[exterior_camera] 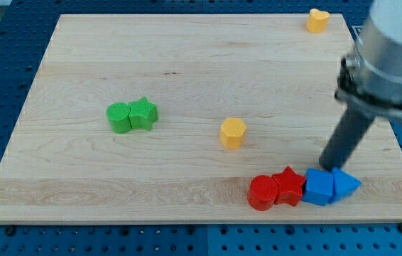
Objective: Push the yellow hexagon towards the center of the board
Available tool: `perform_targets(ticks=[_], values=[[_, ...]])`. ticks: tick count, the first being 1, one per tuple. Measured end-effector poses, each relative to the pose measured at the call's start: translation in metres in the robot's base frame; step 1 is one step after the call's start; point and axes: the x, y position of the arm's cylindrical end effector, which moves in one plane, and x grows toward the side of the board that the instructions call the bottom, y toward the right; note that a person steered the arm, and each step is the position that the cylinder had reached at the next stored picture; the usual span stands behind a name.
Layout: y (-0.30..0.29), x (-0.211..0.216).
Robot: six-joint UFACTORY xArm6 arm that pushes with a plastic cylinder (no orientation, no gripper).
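The yellow hexagon (233, 132) sits on the wooden board (187, 64), a little right of and below the middle. My tip (327, 167) stands at the view's lower right, just above the blue blocks and well to the right of the hexagon, not touching it. The dark rod rises up and right from the tip to the arm's grey body (393, 50).
A red cylinder (263, 193), a red star (288, 186), a blue cube (319, 187) and a blue triangle (345, 185) form a row near the bottom edge. A green cylinder (119, 117) touches a green star (143, 112) at the left. A yellow heart (317, 20) lies at the top right.
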Motion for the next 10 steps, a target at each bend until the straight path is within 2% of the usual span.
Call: perform_targets(ticks=[1, 3, 5, 7, 9, 10], values=[[-0.035, -0.004], [-0.094, -0.070], [-0.109, -0.064], [-0.153, -0.056], [-0.187, -0.005], [-0.216, -0.016]])
